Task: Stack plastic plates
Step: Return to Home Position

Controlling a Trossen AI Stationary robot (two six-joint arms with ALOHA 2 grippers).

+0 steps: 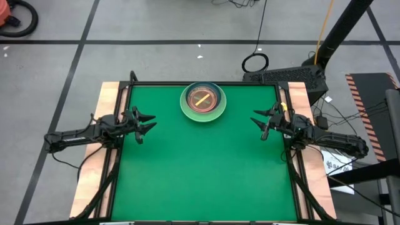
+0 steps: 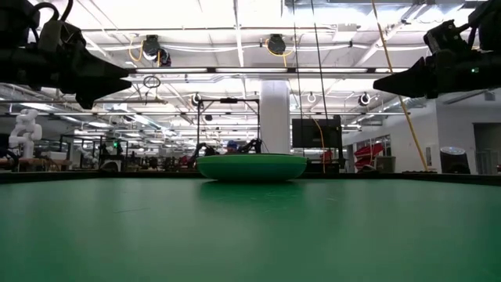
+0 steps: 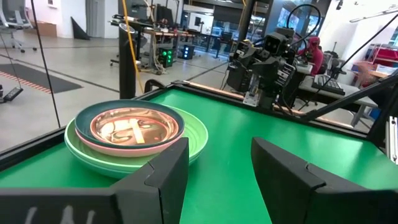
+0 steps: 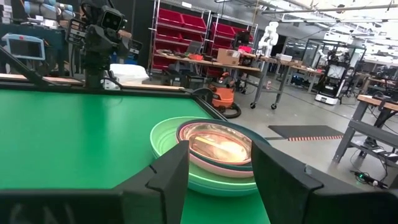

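Observation:
The plastic plates point(image 1: 203, 101) sit in one nested stack on the green table near its far edge, at the middle. A light green large plate is outermost, with dark teal and pink rims inside it and a small orange-brown translucent dish on top. The stack point(image 3: 135, 137) shows in the left wrist view, the stack point(image 4: 214, 154) in the right wrist view, and the stack point(image 2: 251, 167) in the low view. My left gripper point(image 1: 147, 123) hovers open above the table's left side. My right gripper point(image 1: 259, 121) hovers open above the right side. Neither touches the stack.
The green mat point(image 1: 206, 169) spreads wide between the arms and toward the near edge. A black frame rail point(image 1: 203, 83) borders the table just behind the stack. Wooden strips point(image 1: 103, 112) flank the mat at left and right.

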